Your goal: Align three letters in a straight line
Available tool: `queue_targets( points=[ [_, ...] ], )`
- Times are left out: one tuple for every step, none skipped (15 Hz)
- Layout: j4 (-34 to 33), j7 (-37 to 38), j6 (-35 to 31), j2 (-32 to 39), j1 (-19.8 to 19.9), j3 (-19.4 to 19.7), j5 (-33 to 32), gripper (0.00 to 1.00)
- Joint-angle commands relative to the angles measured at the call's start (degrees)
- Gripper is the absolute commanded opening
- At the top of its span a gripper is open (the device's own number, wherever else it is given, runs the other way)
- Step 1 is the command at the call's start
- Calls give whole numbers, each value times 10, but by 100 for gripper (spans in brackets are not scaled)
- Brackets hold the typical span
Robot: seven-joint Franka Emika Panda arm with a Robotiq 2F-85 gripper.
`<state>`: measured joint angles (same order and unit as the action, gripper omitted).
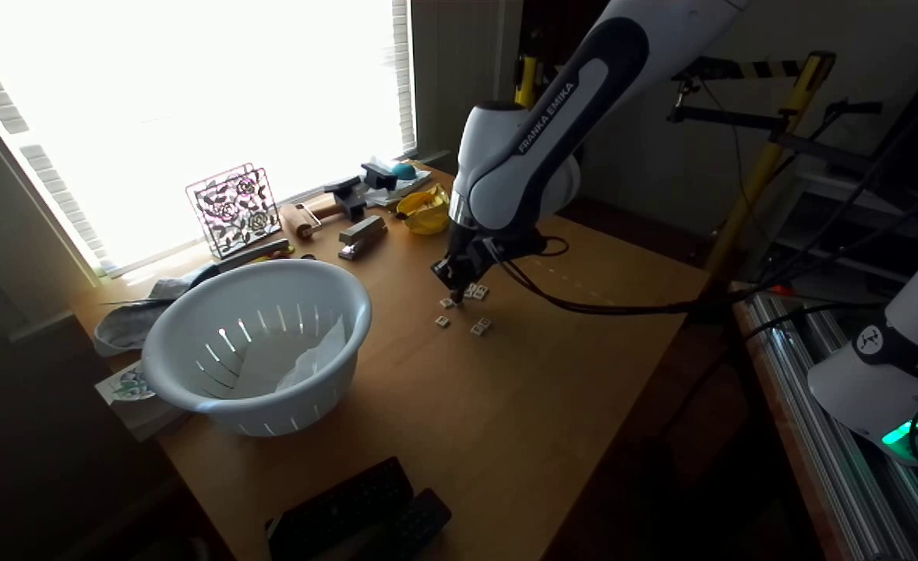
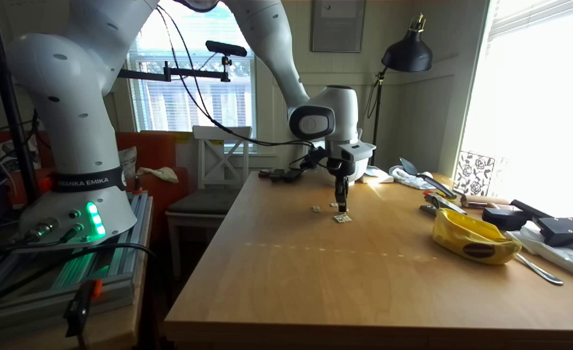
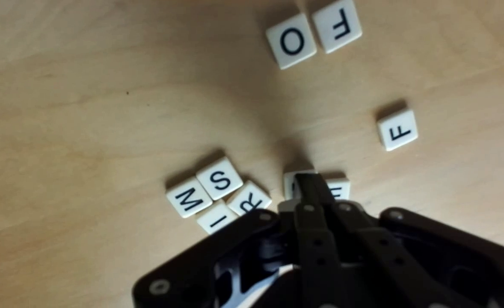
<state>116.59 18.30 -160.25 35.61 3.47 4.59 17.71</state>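
Several small whitish letter tiles lie flat on the wooden table around my gripper (image 3: 312, 177). Its fingertips are together, pointing down, with nothing seen between them. Right under the tips in the wrist view is a tile (image 3: 290, 184) whose letter is mostly covered; whether they touch it I cannot tell. Close on its right, the E tile (image 3: 339, 187) is partly hidden. A lone F tile (image 3: 399, 130) sits further right. At the top, the O tile (image 3: 292, 41) neighbours another F tile (image 3: 336, 25). On the left cluster S (image 3: 220, 179), M (image 3: 189, 197), I (image 3: 217, 218) and R (image 3: 250, 199).
A white colander (image 1: 248, 407) stands near the tiles. Along the window side are a stapler (image 1: 361, 235), a yellow banana-shaped holder (image 2: 471, 238) and a rose-patterned metal stand (image 1: 234, 210). Dark remote-like items (image 1: 358, 499) lie at a table end.
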Motion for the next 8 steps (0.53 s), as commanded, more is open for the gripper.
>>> queue_targets(
  points=[
    [-12, -32, 25, 12, 8, -6, -18, 0],
    [-9, -41, 29, 10, 8, -6, -20, 0],
    [-5, -48, 29, 8, 8, -6, -22, 0],
    [-1, -54, 26, 7, 8, -7, -23, 0],
    [3, -62, 22, 5, 9, -8, -23, 0],
    [6, -67, 20, 4, 9, -9, -23, 0],
    [10, -72, 16, 2, 10, -11, -21, 0],
    [14, -80, 14, 0, 12, -15, -20, 0]
  ],
)
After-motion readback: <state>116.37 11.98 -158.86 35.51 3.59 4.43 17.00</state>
